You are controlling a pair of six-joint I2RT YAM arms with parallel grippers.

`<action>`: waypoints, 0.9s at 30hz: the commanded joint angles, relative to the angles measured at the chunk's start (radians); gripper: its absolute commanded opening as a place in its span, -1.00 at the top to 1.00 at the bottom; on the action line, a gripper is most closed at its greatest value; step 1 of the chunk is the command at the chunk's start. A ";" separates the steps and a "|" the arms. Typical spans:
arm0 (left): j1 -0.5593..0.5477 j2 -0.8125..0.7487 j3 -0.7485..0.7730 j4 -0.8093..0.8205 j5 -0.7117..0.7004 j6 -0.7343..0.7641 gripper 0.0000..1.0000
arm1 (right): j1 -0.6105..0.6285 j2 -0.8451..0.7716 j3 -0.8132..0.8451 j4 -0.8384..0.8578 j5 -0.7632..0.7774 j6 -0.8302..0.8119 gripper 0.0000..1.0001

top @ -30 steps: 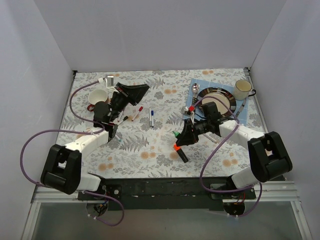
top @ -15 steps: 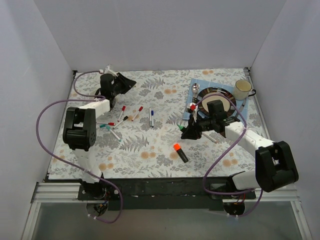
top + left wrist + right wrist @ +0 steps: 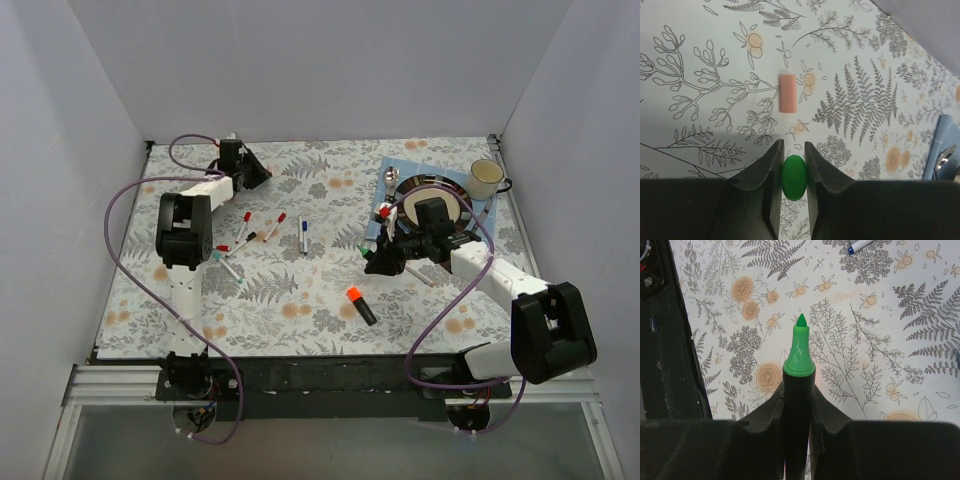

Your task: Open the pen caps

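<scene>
My left gripper (image 3: 254,172) is at the far left of the table, shut on a small green pen cap (image 3: 794,177) whose rounded end shows between the fingers. A salmon-orange cap (image 3: 788,93) lies on the cloth just ahead of it. My right gripper (image 3: 378,262) hovers left of the plate, shut on a black-barrelled pen (image 3: 799,405) whose bare green tip (image 3: 800,347) points forward. A black pen with an orange cap (image 3: 358,304) lies near the middle front. Several slim white pens (image 3: 303,235) with coloured caps lie between the arms.
A dark-rimmed cream plate (image 3: 448,186) sits on a blue napkin (image 3: 381,208) at the back right. With it are a spoon (image 3: 390,179), a knife (image 3: 482,218) and a cream mug (image 3: 487,178). White walls close in the table on three sides.
My left arm has swung back to the far left corner, carrying the green cap. My right gripper has drawn up and right toward the plate with the uncapped pen.
</scene>
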 commanded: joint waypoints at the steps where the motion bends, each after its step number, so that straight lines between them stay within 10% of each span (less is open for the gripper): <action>1: 0.002 0.011 0.081 -0.097 -0.039 0.032 0.58 | -0.009 0.000 0.043 -0.005 0.006 -0.017 0.97; 15: 0.001 -0.053 0.142 -0.171 -0.110 0.101 0.12 | -0.029 0.019 0.052 -0.032 0.091 -0.046 0.97; 27: -0.031 -0.657 -0.411 0.010 -0.015 0.110 -0.48 | -0.056 0.042 0.042 -0.118 0.564 -0.181 0.88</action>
